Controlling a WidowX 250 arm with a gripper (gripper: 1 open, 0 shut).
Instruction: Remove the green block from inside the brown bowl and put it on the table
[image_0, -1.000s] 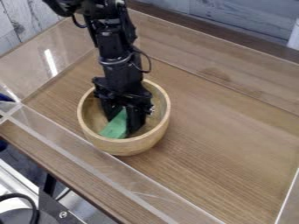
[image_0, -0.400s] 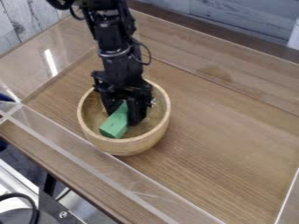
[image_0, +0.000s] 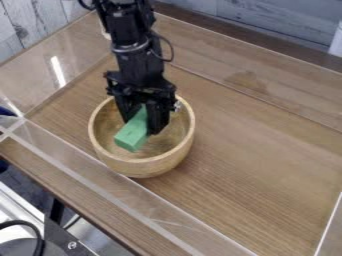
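Claw: my gripper (image_0: 142, 120) is pinching the green block (image_0: 132, 132) near its upper end, jaws tight on it.
Block: it hangs tilted, its lower end low over the brown bowl (image_0: 142, 143), inside the rim.
Doing it well: I lift straight until the block clears the rim, then carry it sideways to bare table (image_0: 254, 130) and lower gently.
Change: block and claw sit higher than a second ago.
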